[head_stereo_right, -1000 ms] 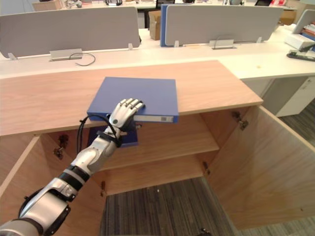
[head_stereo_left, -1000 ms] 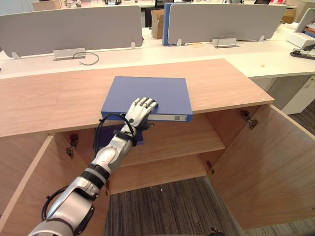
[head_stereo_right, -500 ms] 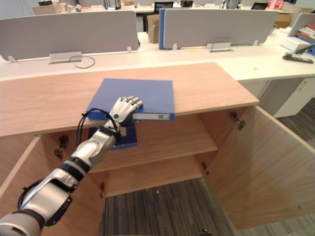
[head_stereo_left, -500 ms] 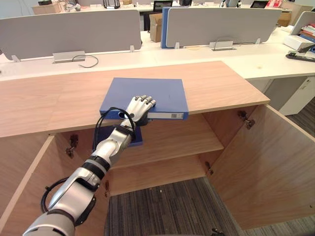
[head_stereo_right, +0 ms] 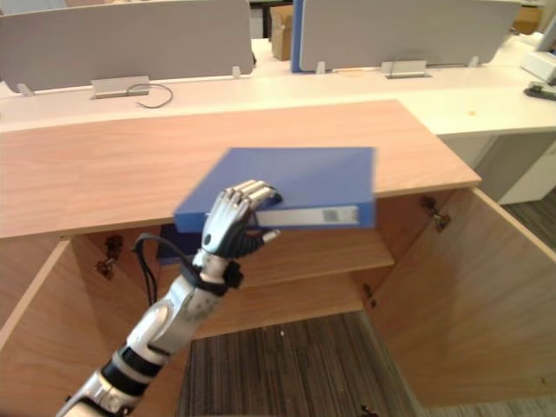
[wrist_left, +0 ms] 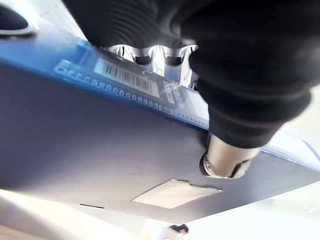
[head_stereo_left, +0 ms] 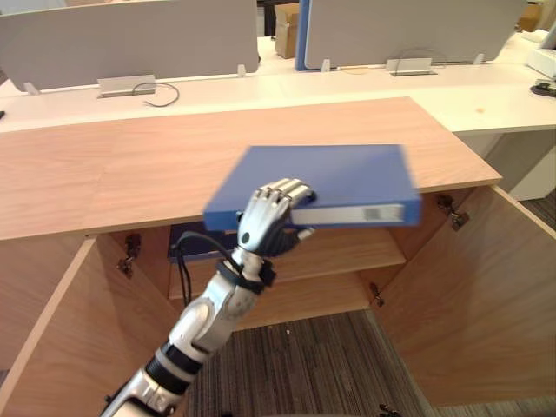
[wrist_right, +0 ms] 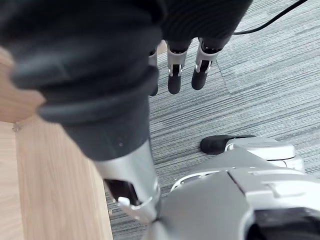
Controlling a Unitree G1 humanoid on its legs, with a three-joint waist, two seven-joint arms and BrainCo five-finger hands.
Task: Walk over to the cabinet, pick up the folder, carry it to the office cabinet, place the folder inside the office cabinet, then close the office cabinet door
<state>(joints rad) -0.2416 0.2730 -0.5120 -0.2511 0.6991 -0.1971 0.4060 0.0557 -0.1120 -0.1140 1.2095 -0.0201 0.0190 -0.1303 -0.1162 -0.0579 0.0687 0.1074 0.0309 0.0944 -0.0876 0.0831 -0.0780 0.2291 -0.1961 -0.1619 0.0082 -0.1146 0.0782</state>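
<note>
The folder [head_stereo_left: 334, 174], flat and blue with a pale labelled spine facing the robot, is held roughly level over the front edge of the cabinet [head_stereo_left: 113, 174], above its open doors. The left hand [head_stereo_left: 268, 219] grips it, fingers curled over the cover and thumb beneath. The right hand [wrist_right: 175, 75] hangs relaxed over grey carpet [wrist_right: 250, 90]. Behind the cabinet stand a white table [head_stereo_left: 486, 87] and grey dividers [head_stereo_left: 130, 39].

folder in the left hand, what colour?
The folder is blue, with a pale label strip on its spine; best in the left eye view.
</note>
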